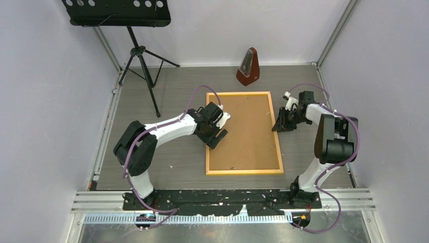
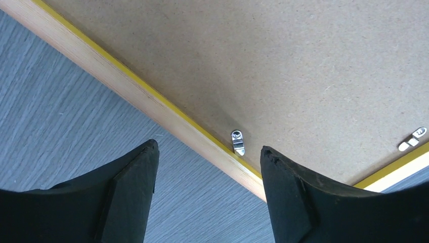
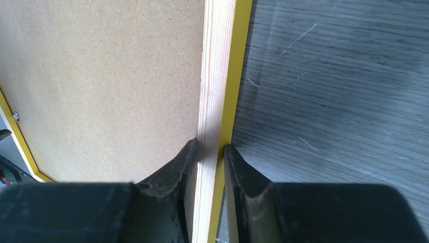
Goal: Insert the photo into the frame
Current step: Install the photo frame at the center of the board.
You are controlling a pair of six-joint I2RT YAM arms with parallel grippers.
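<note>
The frame [image 1: 244,172] of thin yellow-orange wood lies flat in the middle of the table, back side up. A brown fibreboard backing sheet [image 1: 245,134] fills it. The photo is hidden. My left gripper [image 1: 221,129] hovers over the frame's left strip [image 2: 126,86], open, with nothing between its fingers. A small metal turn clip [image 2: 238,142] sits on the backing sheet [image 2: 283,66] just ahead of them, and another clip [image 2: 412,138] is near the corner. My right gripper [image 1: 279,123] is shut on the frame's right strip [image 3: 217,61], one finger on each side [image 3: 210,147].
A red-brown metronome [image 1: 249,67] stands behind the frame's far edge. A black music stand's tripod [image 1: 141,66] stands at the far left, its tray [image 1: 117,11] overhead. Enclosure walls border the table on the left, right and back.
</note>
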